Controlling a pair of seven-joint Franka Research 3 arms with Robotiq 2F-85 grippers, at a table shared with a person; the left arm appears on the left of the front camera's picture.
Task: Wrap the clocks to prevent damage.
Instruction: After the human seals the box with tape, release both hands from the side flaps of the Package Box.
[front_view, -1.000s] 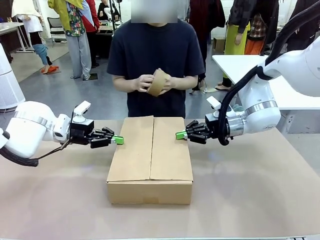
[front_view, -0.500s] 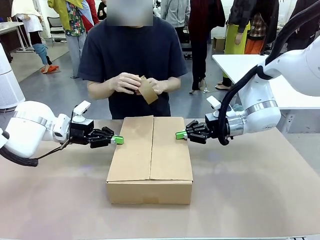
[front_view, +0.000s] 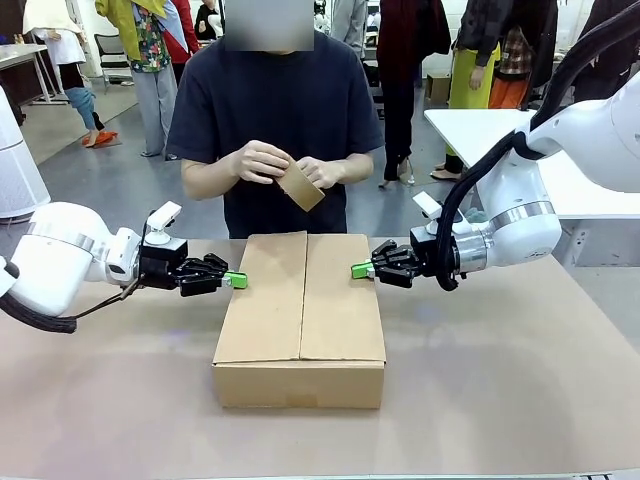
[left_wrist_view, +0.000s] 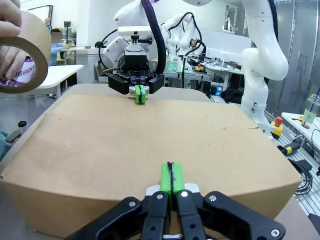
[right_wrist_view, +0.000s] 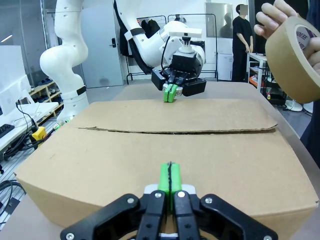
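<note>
We see a closed brown cardboard box (front_view: 300, 315) lying lengthwise in the middle of the brown-covered table (front_view: 500, 380). Its two top flaps are folded down and meet along a seam that runs away from us. With the flaps down, we cannot tell what lies inside, so the clocks' place stays hidden from us.

The left gripper (front_view: 236, 280) reaches in level from the left. Its green pads are pressed together with nothing between them, and their tips are at the box's upper left edge. The right gripper (front_view: 361, 270) mirrors it on the opposite side, jaws likewise closed on nothing and tips at the upper right edge. In the wrist views each pair of pads lies just over the rim of the top flap.

Beyond the far end of the box, a person in a dark T-shirt (front_view: 270, 100) holds a tilted roll of brown packing tape (front_view: 300, 186) in both hands (front_view: 258, 160), well above the box.
</note>
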